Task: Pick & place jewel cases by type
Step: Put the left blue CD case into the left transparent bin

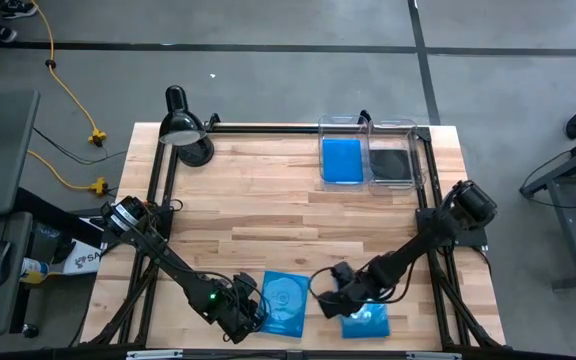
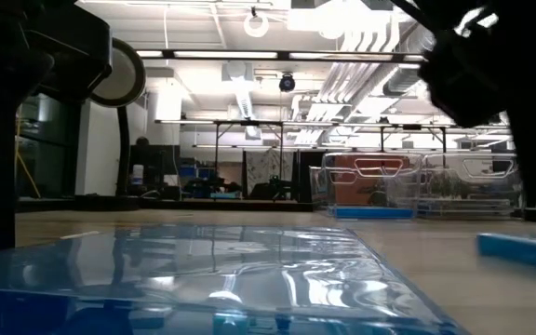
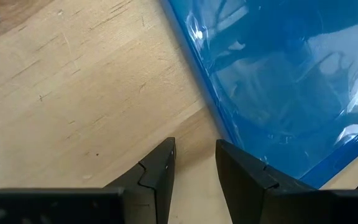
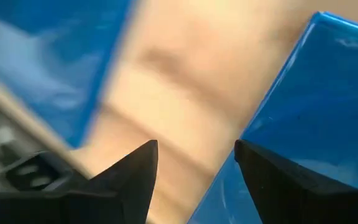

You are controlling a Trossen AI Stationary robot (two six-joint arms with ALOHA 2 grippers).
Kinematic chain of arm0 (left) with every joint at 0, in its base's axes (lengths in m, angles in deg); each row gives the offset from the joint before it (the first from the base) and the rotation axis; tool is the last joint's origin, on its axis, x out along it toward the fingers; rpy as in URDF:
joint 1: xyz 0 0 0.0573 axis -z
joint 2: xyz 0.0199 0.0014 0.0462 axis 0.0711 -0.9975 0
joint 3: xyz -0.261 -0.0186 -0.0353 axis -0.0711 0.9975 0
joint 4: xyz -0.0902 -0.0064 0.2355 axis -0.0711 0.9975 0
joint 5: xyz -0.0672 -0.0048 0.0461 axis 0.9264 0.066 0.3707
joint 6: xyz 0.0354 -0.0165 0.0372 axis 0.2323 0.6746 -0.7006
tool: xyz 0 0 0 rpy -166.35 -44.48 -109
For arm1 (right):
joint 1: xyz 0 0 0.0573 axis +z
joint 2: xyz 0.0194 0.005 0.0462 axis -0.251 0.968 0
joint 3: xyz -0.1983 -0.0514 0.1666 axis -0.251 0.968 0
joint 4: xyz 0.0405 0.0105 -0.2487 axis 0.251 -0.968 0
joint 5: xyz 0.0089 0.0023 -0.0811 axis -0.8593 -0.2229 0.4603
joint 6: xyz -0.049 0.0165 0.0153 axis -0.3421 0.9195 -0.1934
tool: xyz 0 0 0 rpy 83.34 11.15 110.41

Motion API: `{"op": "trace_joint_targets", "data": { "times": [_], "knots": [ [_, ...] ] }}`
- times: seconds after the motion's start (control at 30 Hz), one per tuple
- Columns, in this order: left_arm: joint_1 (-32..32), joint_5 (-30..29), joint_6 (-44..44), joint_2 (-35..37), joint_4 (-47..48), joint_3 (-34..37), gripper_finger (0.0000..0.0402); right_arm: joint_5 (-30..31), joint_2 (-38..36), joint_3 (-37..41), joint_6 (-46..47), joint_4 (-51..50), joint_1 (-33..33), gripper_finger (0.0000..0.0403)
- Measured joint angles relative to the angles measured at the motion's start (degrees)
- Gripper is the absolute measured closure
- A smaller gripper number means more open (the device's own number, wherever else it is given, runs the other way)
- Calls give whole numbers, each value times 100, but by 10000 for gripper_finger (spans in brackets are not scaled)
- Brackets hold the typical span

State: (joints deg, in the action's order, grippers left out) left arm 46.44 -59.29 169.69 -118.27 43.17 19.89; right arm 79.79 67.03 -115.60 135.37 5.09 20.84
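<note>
I am hovering my right gripper [image 4: 194,168], open and empty, over the blue jewel case [image 1: 366,320] at five o'clock on the table [image 1: 268,200], beside my left gripper [image 3: 194,165], narrowly open and empty, at the other blue jewel case [image 1: 285,302], risking the arms colliding.

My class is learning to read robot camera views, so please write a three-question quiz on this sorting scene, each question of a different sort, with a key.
1. True or false: the left clear bin holds a blue jewel case.
2. Multiple choice: how many blue jewel cases lie on the wooden table outside the bins? A) none B) two C) four
3. Fill in: the right clear bin holds a ____ jewel case.

Key:
1. True.
2. B: one by the left gripper, one by the right gripper. Both grippers' jaws stand open and empty, in their wrist views.
3. Black.
</note>
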Motion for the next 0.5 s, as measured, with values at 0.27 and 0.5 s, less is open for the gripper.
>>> {"op": "trace_joint_targets", "data": {
  "times": [0.27, 0.5],
  "knots": [
    [0, -22, -92, 0, 4, 2, 285, 52, -797, 64, 44, -1826, -55, 179],
    [0, -31, -107, 2, 10, 3, 285, 976, -956, 37, 14, -478, -46, 179]
  ]
}}
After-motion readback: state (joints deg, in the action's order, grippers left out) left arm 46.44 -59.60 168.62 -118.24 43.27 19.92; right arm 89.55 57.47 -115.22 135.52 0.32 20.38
